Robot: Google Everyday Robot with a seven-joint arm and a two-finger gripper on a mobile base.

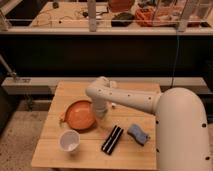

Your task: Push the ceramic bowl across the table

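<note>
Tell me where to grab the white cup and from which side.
Take the white cup by its rim, from above: it stands upright, mouth open, with bare table around it. The gripper sits at the ceramic bowl's right edge.

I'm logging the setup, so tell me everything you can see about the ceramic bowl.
The ceramic bowl is wide, shallow and round, glazed orange-brown with a darker rim. It sits upright on the left half of the light wooden table, just behind the white cup. The gripper reaches down at its right edge, seemingly against the rim. Nothing shows inside it.
</note>
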